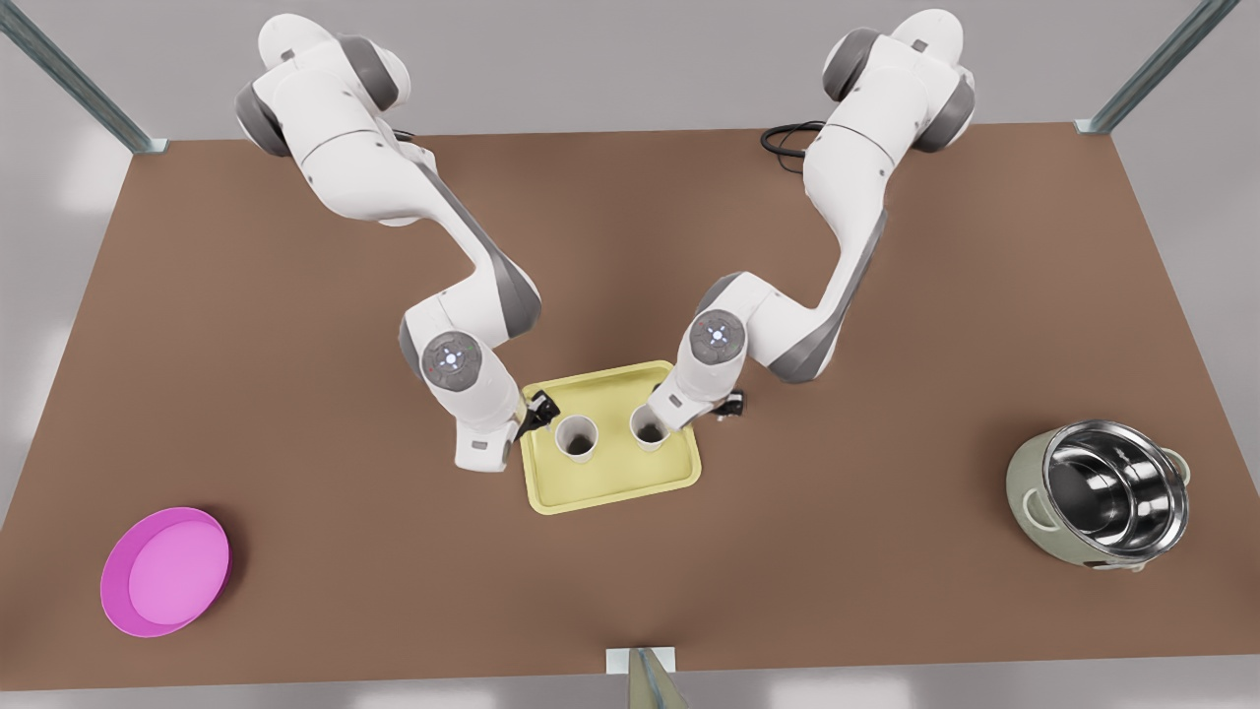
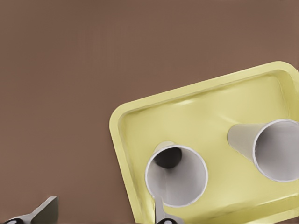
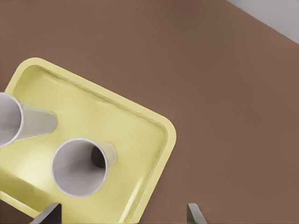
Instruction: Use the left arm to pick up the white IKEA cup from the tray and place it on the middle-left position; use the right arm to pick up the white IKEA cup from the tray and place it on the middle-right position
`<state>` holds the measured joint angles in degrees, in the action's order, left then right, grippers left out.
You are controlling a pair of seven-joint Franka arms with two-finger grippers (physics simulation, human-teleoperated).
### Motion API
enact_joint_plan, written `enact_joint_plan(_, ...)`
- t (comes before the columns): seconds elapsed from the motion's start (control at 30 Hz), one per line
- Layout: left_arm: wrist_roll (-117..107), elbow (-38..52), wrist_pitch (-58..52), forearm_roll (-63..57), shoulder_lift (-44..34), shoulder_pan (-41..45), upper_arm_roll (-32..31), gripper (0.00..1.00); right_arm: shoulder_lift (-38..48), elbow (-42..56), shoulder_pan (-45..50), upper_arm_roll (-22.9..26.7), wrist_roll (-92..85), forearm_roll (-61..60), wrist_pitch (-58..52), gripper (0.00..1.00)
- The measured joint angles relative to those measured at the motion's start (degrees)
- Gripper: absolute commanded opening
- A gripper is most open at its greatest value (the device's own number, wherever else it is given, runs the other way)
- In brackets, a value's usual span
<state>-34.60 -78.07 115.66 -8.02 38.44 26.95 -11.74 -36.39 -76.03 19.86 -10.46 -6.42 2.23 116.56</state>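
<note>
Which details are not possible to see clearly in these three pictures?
1. Right end effector: in the front view its own wrist hides the fingers and part of right arm's cup.
2. Left end effector: in the left wrist view the picture edge cuts the fingers; whether one touches left arm's cup is unclear.
3. Tray: each wrist view cuts it at the edge.

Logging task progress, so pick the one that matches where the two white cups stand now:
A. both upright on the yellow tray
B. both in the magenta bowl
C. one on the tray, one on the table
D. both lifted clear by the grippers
A: both white cups stand upright, side by side on the yellow tray, neither gripped yet.
</note>
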Motion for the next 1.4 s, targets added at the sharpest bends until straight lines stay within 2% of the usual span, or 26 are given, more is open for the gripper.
enact_joint_plan(0.33,-7.0,-5.1,6.8,-0.7,0.3,2.1,-0.1,1.00,-4.9,2.4,2.4,0.2,3.2,0.2,0.8,1.00)
enact_joint_plan(1.03,-12.1,-6.0,16.7,-2.6,6.4,1.7,0.5,0.99,-10.5,-0.2,5.3,0.2,8.3,5.6,4.1,1.00)
enact_joint_plan(1.13,-12.6,-5.4,17.7,-2.9,6.6,1.6,0.5,0.61,-10.7,-0.3,6.0,0.2,8.6,5.6,4.6,0.97)
enact_joint_plan(1.23,-13.0,-4.7,18.1,-2.8,6.5,1.5,0.6,0.18,-11.4,-0.4,6.2,0.4,9.0,6.1,5.5,0.76)
enact_joint_plan(1.3,-13.5,-4.5,18.2,-2.8,6.4,1.5,0.6,0.05,-11.5,-0.4,6.2,0.4,9.1,6.4,6.0,0.59)
enact_joint_plan(1.33,-14.0,-4.4,18.2,-3.0,6.3,1.6,0.5,0.00,-11.6,-0.4,6.2,0.4,9.2,6.5,6.1,0.46)
enact_joint_plan(1.4,-15.0,-4.4,18.2,-3.4,6.3,1.7,0.5,0.00,-11.6,-0.3,6.1,0.5,9.3,6.5,6.4,0.36)
